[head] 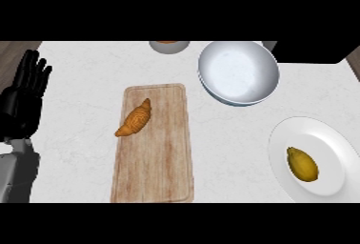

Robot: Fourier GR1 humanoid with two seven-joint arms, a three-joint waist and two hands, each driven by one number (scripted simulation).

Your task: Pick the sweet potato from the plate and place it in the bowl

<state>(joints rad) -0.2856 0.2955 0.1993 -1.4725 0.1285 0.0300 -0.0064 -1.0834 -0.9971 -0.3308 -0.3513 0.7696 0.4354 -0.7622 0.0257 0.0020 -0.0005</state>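
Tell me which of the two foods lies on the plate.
The yellow sweet potato, on the white plate at the right; the brown croissant lies on the wooden cutting board instead.

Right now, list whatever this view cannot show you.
Right hand: nowhere in the head view.
Small round container: cut by the top edge; contents unclear.
Dark object at the far right corner: cut by the top edge; unidentifiable.
Plate: right rim cut by the right edge.

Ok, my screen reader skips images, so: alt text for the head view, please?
A sweet potato lies on a white plate at right, the bowl beyond it. The left robot hand rests open at the left edge.
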